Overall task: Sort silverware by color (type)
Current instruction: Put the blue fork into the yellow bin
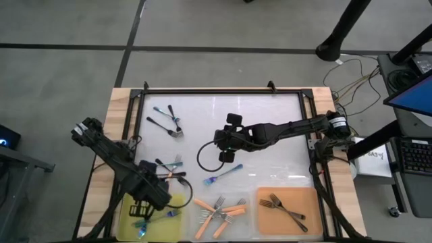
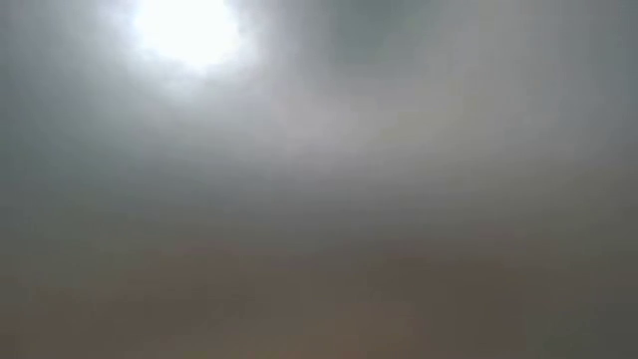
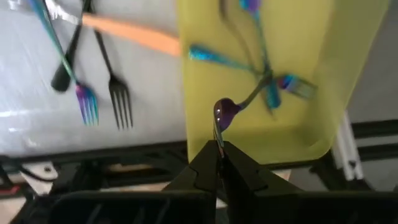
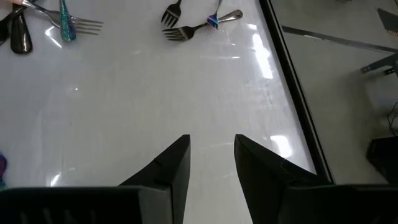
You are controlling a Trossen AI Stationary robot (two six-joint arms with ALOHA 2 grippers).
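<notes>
- The left gripper (image 3: pixel 216 149) pinches a shiny blue-purple fork (image 3: pixel 222 118) over the yellow tray (image 1: pixel 181 226) at the table's 7 o'clock corner.
- The right gripper (image 4: pixel 211 152) hovers mid-table, fingers apart and empty, over bare white surface.
- Loose forks (image 1: pixel 165 121) lie toward 11 o'clock.

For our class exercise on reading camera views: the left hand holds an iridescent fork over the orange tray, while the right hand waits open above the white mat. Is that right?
Not quite. The left hand is shut on the iridescent fork over the yellow tray, not the orange one, as the left wrist view shows. The rest holds: the right hand waits open above the white mat.
</notes>
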